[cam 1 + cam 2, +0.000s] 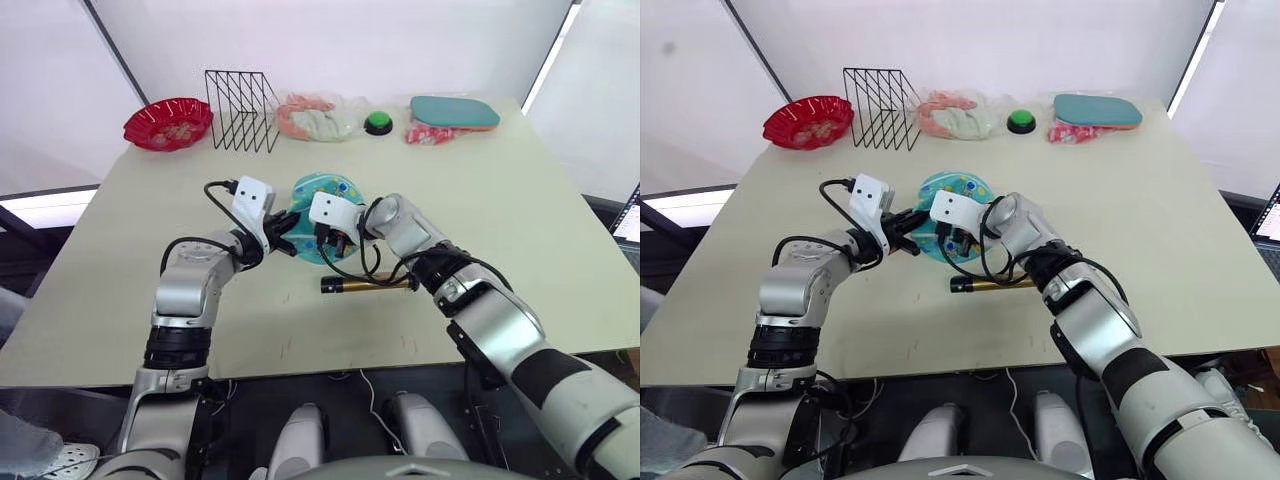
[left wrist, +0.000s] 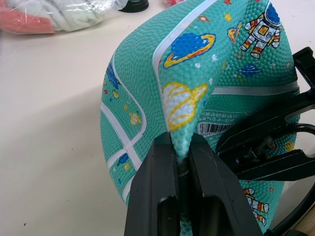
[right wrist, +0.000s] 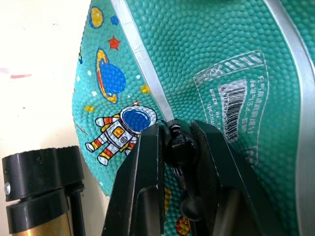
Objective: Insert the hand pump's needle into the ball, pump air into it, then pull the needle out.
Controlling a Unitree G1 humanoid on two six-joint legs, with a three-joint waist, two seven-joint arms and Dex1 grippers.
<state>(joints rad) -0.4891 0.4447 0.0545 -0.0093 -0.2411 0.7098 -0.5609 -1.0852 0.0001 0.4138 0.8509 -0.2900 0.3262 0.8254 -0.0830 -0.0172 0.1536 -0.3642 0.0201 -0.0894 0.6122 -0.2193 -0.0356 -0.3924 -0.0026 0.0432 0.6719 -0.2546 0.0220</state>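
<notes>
Ball [image 2: 206, 73] pinched by left hand [image 2: 181, 147], needle fitting [image 3: 178, 145] in right hand [image 3: 177, 142].

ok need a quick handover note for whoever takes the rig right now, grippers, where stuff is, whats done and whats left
Left gripper: shut on a pinched fold of the ball, holding the dented ball on the table.
Right gripper: shut on the needle's black fitting, pressed against the ball at a white seam beside the barcode sticker.
Hand pump: lying on the table in front of the ball, hose running up to the right gripper.
Done: ball and needle both gripped, tip at the ball. How far the needle is in, cannot tell.
Left: seat needle, pump air, pull needle out.
</notes>
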